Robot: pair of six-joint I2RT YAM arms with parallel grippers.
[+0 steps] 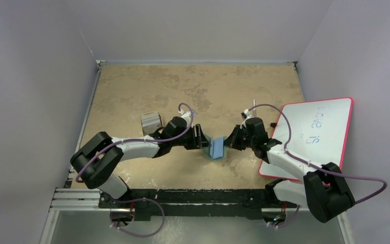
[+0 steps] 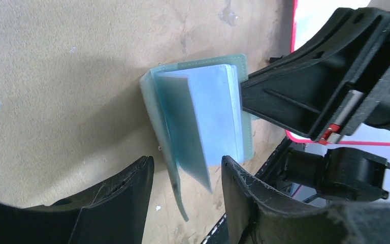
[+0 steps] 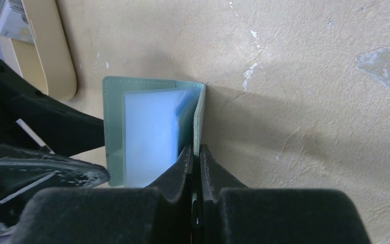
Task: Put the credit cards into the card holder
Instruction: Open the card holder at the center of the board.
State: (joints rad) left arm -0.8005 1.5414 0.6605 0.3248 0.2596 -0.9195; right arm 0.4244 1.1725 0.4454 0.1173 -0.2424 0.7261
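Observation:
The grey-green card holder (image 1: 217, 148) stands open on its edge between my two grippers, its bluish clear pockets fanned out. My right gripper (image 3: 196, 152) is shut on one cover of the card holder (image 3: 152, 132). My left gripper (image 2: 188, 175) is open; the other cover and a clear pocket leaf of the card holder (image 2: 203, 112) hang between its jaws without being pinched. The credit cards (image 1: 151, 121) lie stacked in a tan tray, left of my left gripper (image 1: 201, 138), and they show at the top left of the right wrist view (image 3: 10, 12).
The tan rectangular tray (image 3: 51, 46) sits on the table behind the left arm. A pink-edged whiteboard (image 1: 315, 134) lies at the right, under the right arm. Walls close the table on the left, back and right.

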